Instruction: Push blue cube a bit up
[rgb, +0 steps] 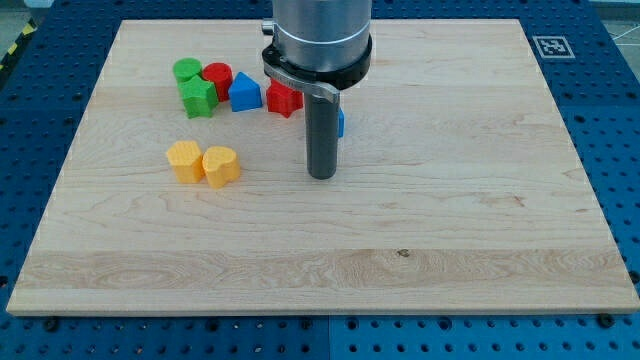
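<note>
The blue cube (340, 122) is almost fully hidden behind my rod; only a thin blue sliver shows at the rod's right side. My tip (321, 176) rests on the wooden board (450, 200) just below the cube, toward the view's bottom. A blue triangular block (244, 92) lies to the view's left of the rod, next to a red block (284, 98).
At the upper left sit a green cylinder (186, 71), a red cylinder (217, 77) and a green star-like block (198, 98). Lower left, an orange block (185, 160) touches a yellow-orange heart-like block (221, 165). The arm's grey body (320, 40) covers the board's top middle.
</note>
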